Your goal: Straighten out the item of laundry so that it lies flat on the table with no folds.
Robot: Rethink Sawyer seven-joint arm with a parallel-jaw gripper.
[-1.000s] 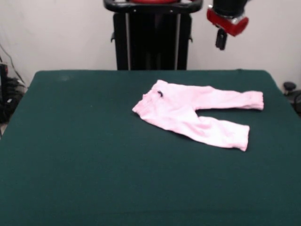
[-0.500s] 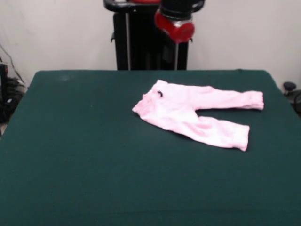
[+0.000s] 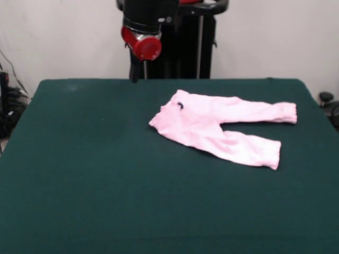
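while the trousers [image 3: 218,127] lie spread on the green table [image 3: 79,174], right of centre and toward its far half, the robot's gripper [image 3: 135,73] hangs high over the table's far edge, well apart from the cloth & off to the left of the waistband. whether the claw is spread or pressed together can't be told; only a dark stub shows below the red wrist. both legs run out to the right, the upper one nearly level, the lower one angled toward the camera, cuffs apart. the waistband w/ its tiny dark bow [image 3: 180,105] sits at the garment's left end. judged from this, the laundry looks close to flat already, w/ only soft wrinkles along the lower leg & near the crotch. risk from here: a descent onto the middle of the cloth could bunch the soft fabric & make new folds rather than remove them. a pinch taken too deep may catch the felt-like cover along w/ the garment & drag both. pulling one cuff w/o anything holding the waist would prob. slide the whole piece across the table instead of stretching it. a lift & drop could let a leg flip over on itself.
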